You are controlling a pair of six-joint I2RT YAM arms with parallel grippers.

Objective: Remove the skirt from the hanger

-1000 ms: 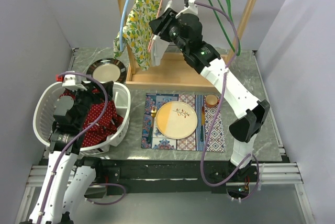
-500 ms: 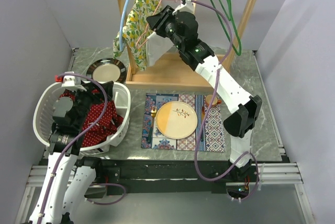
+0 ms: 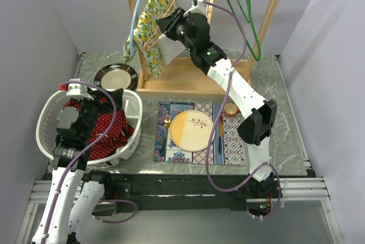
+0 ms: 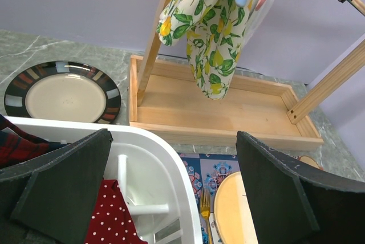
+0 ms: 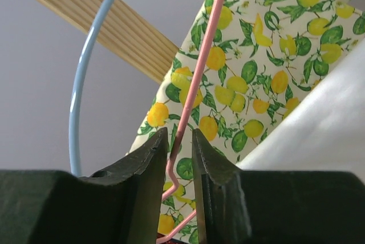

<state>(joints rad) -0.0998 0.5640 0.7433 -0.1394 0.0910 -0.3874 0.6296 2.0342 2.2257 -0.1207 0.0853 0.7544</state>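
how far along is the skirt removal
Done: nothing yet; the lemon-print garment and white fabric hang on the rack. In hand: the right gripper straddles the pink hanger wire, jaws not clamped. To do: clamp, slide the fabric off; the left gripper hangs open over the basket.

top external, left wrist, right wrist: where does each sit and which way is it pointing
Top external: above and behind the arm bases, looking down on the table; both arms show.
Left wrist: on the left arm over the white basket, facing the wooden rack; fingers of the left gripper frame the bottom.
Right wrist: up at the rack, close on the pink hanger between fingers of the right gripper.
Shared: lemon-print skirt and blue hanger in all three.
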